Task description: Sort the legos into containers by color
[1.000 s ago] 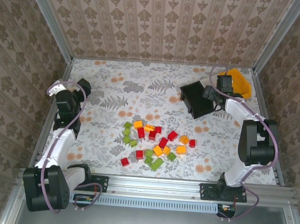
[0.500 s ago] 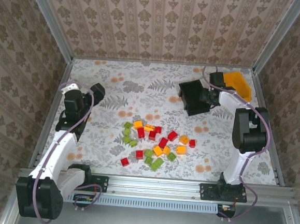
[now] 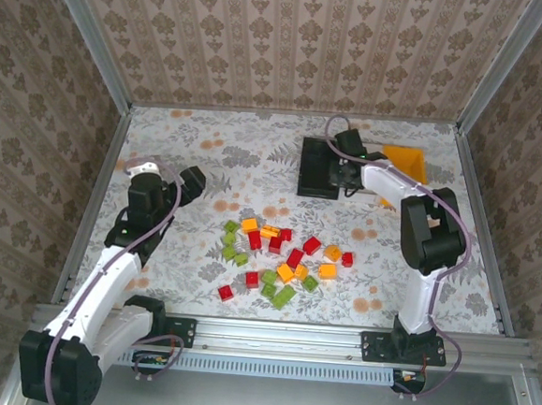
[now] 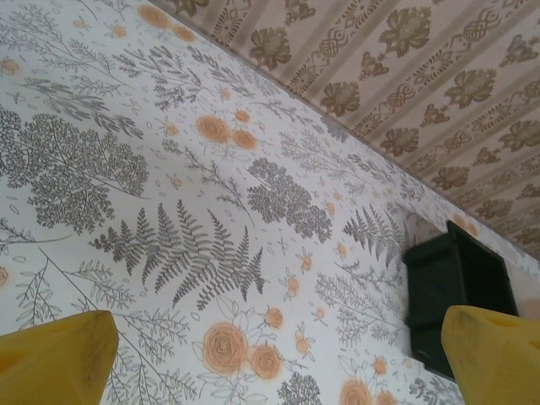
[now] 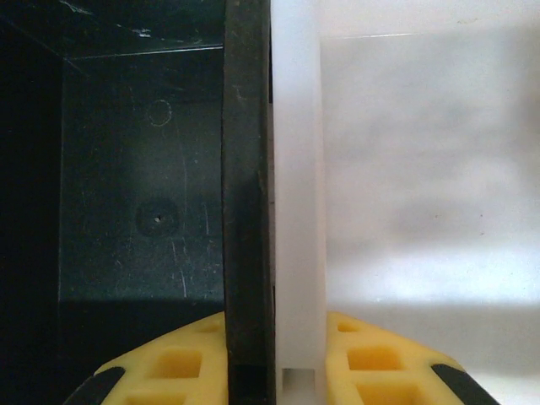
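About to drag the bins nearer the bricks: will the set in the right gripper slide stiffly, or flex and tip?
Probably stiff: the right gripper pinches the black bin and white bin walls, unbent. Both look empty, so likely light; may pivot about that grip.

we see the left arm (image 3: 106, 274) and right arm (image 3: 418, 303) with white links, black joints and a lilac cable (image 3: 162, 220) apiece; fingers (image 4: 59, 354) are yellow, gridded on the right tool (image 5: 272, 371).

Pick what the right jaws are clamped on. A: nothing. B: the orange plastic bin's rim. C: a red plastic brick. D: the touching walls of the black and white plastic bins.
D: the right jaws pinch the walls of the black plastic bin and the white plastic bin.
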You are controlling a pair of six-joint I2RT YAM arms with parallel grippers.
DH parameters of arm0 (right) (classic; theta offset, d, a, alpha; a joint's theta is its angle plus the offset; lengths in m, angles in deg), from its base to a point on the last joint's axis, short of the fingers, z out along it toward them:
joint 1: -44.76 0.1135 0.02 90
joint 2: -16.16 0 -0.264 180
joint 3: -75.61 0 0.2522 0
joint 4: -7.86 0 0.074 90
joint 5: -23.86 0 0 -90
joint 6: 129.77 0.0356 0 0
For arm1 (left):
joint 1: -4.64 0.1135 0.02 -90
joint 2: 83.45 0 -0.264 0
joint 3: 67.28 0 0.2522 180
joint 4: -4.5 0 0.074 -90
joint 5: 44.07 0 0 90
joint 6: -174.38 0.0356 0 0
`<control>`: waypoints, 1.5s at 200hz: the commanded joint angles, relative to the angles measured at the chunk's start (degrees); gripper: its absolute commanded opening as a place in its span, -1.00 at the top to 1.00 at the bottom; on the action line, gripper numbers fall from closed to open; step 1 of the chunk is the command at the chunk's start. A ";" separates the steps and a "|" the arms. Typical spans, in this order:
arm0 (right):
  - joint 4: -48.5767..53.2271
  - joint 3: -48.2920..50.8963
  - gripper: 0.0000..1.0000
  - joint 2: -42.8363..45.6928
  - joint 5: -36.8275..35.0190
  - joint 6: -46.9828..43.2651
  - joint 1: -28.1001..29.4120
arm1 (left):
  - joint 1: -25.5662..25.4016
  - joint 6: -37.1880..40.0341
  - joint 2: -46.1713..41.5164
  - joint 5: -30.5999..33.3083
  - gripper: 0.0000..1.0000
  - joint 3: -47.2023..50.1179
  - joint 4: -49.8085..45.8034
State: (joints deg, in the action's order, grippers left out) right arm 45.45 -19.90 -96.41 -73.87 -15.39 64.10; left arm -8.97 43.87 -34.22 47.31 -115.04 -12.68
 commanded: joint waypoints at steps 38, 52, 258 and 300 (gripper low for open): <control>4.99 -6.15 1.00 -4.37 -3.93 14.83 14.25 | -1.77 -0.17 -5.74 2.50 -0.99 1.65 -6.16; 5.74 -7.96 1.00 -5.26 -6.14 16.02 16.99 | -1.77 -0.19 -7.00 2.39 -1.00 1.82 -6.81; 13.24 -26.90 0.04 -13.62 -8.63 21.70 26.57 | -1.77 1.31 -12.23 3.20 -1.00 2.80 -10.55; 10.15 -21.16 -0.22 -4.14 -11.60 19.76 26.52 | -1.86 1.42 -10.97 1.48 -1.00 2.08 -10.12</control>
State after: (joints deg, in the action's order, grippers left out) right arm 57.37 -44.14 -109.46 -82.61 5.20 90.32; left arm -10.39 43.92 -45.74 50.15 -112.37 -23.00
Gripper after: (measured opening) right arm 0.602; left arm 0.997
